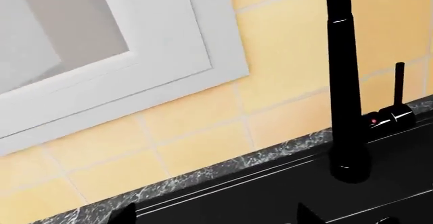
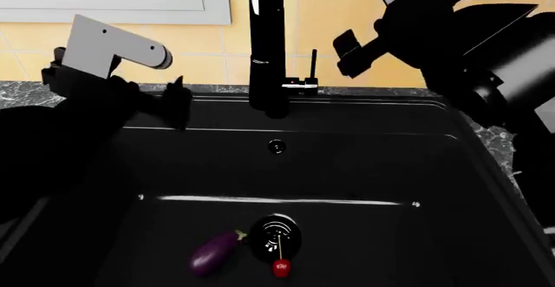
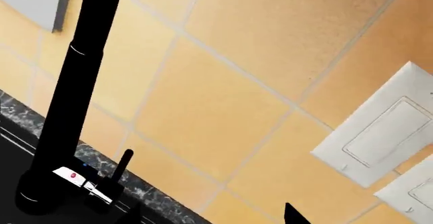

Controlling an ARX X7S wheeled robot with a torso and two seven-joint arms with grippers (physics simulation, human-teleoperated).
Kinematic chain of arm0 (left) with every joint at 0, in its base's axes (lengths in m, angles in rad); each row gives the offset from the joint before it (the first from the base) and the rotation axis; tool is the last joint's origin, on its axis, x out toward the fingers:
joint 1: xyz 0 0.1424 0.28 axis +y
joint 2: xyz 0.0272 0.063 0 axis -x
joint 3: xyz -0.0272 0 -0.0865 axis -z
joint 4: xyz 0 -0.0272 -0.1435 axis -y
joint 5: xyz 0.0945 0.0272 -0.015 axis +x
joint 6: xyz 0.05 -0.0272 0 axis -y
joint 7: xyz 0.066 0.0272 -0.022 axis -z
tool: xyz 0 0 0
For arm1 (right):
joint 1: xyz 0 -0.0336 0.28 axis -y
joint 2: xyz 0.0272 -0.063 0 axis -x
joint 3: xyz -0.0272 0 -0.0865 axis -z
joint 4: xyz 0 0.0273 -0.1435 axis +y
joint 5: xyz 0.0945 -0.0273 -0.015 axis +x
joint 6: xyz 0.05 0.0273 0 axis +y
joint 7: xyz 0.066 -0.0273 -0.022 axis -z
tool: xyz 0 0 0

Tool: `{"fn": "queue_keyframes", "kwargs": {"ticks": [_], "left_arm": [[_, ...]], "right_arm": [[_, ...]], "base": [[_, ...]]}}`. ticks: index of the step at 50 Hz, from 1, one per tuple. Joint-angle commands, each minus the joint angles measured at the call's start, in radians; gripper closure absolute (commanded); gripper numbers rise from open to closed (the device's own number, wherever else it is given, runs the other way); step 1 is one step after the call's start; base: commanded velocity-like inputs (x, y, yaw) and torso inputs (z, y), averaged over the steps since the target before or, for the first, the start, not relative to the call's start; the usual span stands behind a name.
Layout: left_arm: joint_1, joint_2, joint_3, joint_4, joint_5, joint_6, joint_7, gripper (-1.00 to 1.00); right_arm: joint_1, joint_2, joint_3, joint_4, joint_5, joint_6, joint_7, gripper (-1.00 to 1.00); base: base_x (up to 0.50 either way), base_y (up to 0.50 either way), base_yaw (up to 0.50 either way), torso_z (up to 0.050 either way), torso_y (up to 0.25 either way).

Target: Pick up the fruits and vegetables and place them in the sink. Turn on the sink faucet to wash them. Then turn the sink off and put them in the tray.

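Observation:
A purple eggplant (image 2: 213,252) and a small red cherry (image 2: 282,268) lie on the floor of the black sink (image 2: 373,170), the eggplant left of the round drain (image 2: 275,235), the cherry just in front of it. The black faucet (image 2: 267,47) rises behind the basin, its thin lever (image 2: 313,65) upright on the right side. My left gripper (image 2: 180,102) hovers over the sink's back left edge, open and empty; the left wrist view shows the faucet (image 1: 344,82) and lever (image 1: 399,84) ahead of this gripper (image 1: 216,219). My right gripper (image 2: 344,54) is open, raised to the right of the lever (image 3: 121,166), facing the faucet (image 3: 68,107).
A dark marbled counter strip (image 2: 373,92) runs behind the sink below the yellow tiled wall (image 2: 347,1). A white window frame (image 1: 169,57) sits at the upper left, and white wall plates (image 3: 379,133) at the right. The tray is out of view.

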Motion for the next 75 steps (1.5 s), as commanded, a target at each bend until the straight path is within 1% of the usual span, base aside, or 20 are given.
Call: {"fn": "queue_keyframes", "kwargs": {"ticks": [1, 3, 5, 14, 16, 19, 22, 29, 33, 39, 47, 53, 61, 66, 75], "left_arm": [[-0.004, 0.003, -0.029, -0.003, 0.070, 0.099, 0.014, -1.00], [-0.002, 0.004, -0.041, 0.000, 0.064, 0.110, 0.008, -1.00], [-0.001, 0.004, -0.045, 0.000, 0.062, 0.114, 0.005, -1.00], [-0.001, 0.005, -0.048, 0.001, 0.061, 0.116, 0.004, -1.00], [0.002, 0.003, -0.042, 0.010, 0.064, 0.115, 0.005, -1.00], [0.003, 0.003, -0.043, 0.012, 0.060, 0.112, -0.001, -1.00], [0.009, -0.001, -0.040, 0.025, 0.063, 0.111, -0.007, -1.00], [0.008, -0.008, -0.023, 0.042, 0.082, 0.104, -0.006, -1.00], [0.005, -0.014, -0.022, 0.052, 0.081, 0.097, -0.010, -1.00], [0.010, -0.014, -0.014, 0.043, 0.098, 0.105, -0.001, -1.00], [-0.001, -0.008, -0.011, 0.041, 0.110, 0.106, -0.010, -1.00], [0.007, -0.002, -0.036, 0.035, 0.052, 0.095, -0.016, -1.00], [0.030, -0.013, -0.056, 0.055, 0.041, 0.134, 0.007, -1.00], [0.039, -0.013, -0.064, 0.052, 0.032, 0.148, 0.020, -1.00], [0.038, -0.025, -0.078, 0.066, 0.009, 0.150, 0.029, -1.00]], "right_arm": [[0.044, -0.225, 0.001, 0.521, -0.169, -0.326, 0.010, -1.00], [0.050, -0.260, -0.024, 0.602, -0.202, -0.383, -0.006, -1.00], [0.053, -0.276, -0.033, 0.639, -0.215, -0.408, -0.013, -1.00], [0.056, -0.285, -0.038, 0.662, -0.222, -0.423, -0.018, -1.00], [0.069, -0.310, -0.023, 0.740, -0.222, -0.481, -0.030, -1.00], [0.135, -0.421, 0.001, 1.061, -0.235, -0.658, -0.111, -1.00], [0.118, -0.429, 0.080, 1.065, -0.257, -0.679, -0.133, -1.00], [0.087, -0.452, 0.303, 1.065, -0.399, -0.693, -0.186, -1.00], [0.082, -0.460, 0.372, 1.065, -0.437, -0.705, -0.218, -1.00], [0.082, -0.460, 0.289, 1.065, -0.346, -0.699, -0.266, -1.00], [0.081, -0.460, 0.166, 1.065, -0.233, -0.718, -0.275, -1.00], [0.077, -0.460, 0.161, 1.065, -0.226, -0.722, -0.280, -1.00], [0.075, -0.460, 0.162, 1.065, -0.242, -0.725, -0.273, -1.00], [0.073, -0.460, 0.156, 1.065, -0.234, -0.729, -0.268, -1.00], [0.074, -0.460, 0.187, 1.065, -0.259, -0.729, -0.273, -1.00]], "base": [[0.00, 0.00, 0.00, 0.000, 0.000], [0.00, 0.00, 0.00, 0.000, 0.000], [0.00, 0.00, 0.00, 0.000, 0.000], [0.00, 0.00, 0.00, 0.000, 0.000], [0.00, 0.00, 0.00, 0.000, 0.000], [0.00, 0.00, 0.00, 0.000, 0.000], [0.00, 0.00, 0.00, 0.000, 0.000], [0.00, 0.00, 0.00, 0.000, 0.000], [0.00, 0.00, 0.00, 0.000, 0.000], [0.00, 0.00, 0.00, 0.000, 0.000], [0.00, 0.00, 0.00, 0.000, 0.000], [0.00, 0.00, 0.00, 0.000, 0.000], [0.00, 0.00, 0.00, 0.000, 0.000], [0.00, 0.00, 0.00, 0.000, -0.182], [0.00, 0.00, 0.00, 0.000, -0.158]]}}
